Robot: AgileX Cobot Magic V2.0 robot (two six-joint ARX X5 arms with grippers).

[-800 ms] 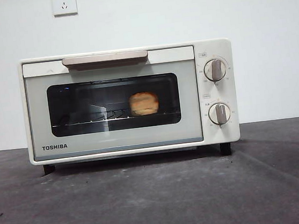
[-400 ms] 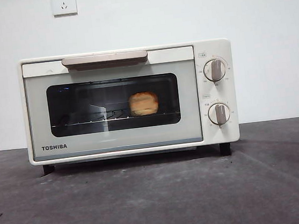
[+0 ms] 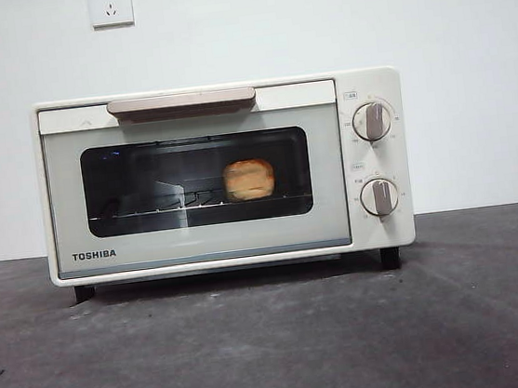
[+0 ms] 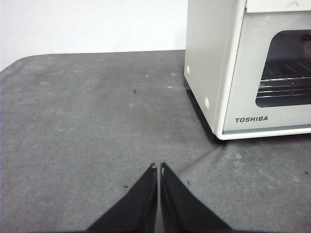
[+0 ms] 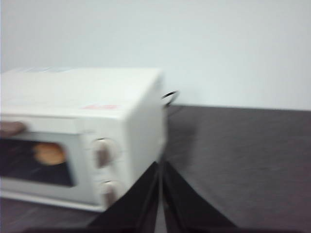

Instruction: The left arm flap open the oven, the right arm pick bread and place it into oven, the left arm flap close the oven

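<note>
Gone overhead arm tip; dark table point(image 3: 276, 342), white wall point(image 3: 314, 19).

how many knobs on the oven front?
2. Both sit on the panel to the right of the glass door of the oven, one above the other: upper knob, lower knob. None looks hidden; the right wrist view shows the same two.

The right wrist view is blurred throughout: the oven point(image 5: 82, 141), its 2 knobs and the bread point(image 5: 49, 153) lose their detail. In the left wrist view the oven point(image 4: 243, 73) is cut off by the frame, with only its near corner showing. The markings around the knobs point(image 3: 372, 121) in the front view are too small to read.
</note>
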